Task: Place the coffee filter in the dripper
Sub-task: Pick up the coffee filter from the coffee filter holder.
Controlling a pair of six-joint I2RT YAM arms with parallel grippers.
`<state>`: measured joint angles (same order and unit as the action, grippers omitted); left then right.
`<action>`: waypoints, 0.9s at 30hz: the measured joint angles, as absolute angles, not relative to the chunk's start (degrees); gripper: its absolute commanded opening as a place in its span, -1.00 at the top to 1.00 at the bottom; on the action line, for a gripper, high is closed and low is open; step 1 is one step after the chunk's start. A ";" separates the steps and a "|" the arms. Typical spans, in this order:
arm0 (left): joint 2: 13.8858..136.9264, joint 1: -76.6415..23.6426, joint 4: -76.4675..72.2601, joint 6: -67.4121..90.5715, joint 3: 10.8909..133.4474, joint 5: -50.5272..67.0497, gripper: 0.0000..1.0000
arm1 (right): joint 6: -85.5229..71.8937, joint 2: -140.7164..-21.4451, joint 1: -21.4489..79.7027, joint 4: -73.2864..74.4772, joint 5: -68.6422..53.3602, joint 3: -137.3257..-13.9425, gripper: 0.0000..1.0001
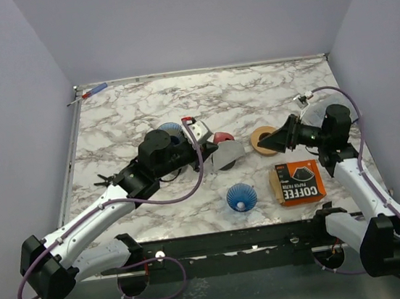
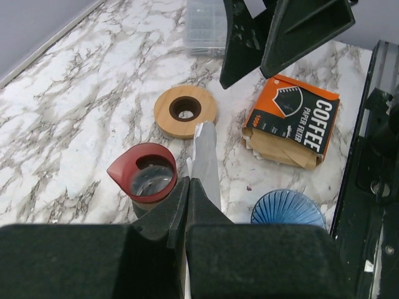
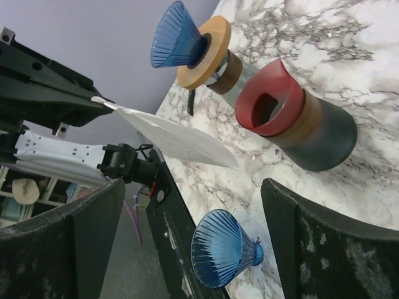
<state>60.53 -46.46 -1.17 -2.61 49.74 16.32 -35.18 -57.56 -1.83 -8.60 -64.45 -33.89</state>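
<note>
My left gripper (image 1: 207,151) is shut on a white paper coffee filter (image 1: 227,157) and holds it above the table beside a red-lidded carafe (image 1: 223,138). In the left wrist view the filter (image 2: 204,156) sticks out forward from the closed jaws (image 2: 188,184). A loose blue dripper (image 1: 241,198) stands on the table near the front edge, below and right of the filter; it also shows in the left wrist view (image 2: 288,209) and the right wrist view (image 3: 224,246). My right gripper (image 1: 274,142) is open and empty, facing the filter (image 3: 174,137).
A second blue dripper (image 1: 171,132) sits on a wooden-collared carafe behind the left gripper. A wooden ring (image 1: 263,140) lies under the right gripper. An orange coffee filter box (image 1: 299,181) lies at the front right. A clear plastic box (image 2: 206,25) stands behind the right gripper.
</note>
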 measured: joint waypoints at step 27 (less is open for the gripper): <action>50.87 -46.33 -8.08 -18.31 37.93 31.48 1.00 | -33.98 -60.34 12.21 -20.01 -67.00 -31.62 -0.38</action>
<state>50.87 -46.33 -8.08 -18.31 37.93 31.48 -33.98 -60.34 12.21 -20.01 -67.00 -31.62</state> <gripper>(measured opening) 0.003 0.707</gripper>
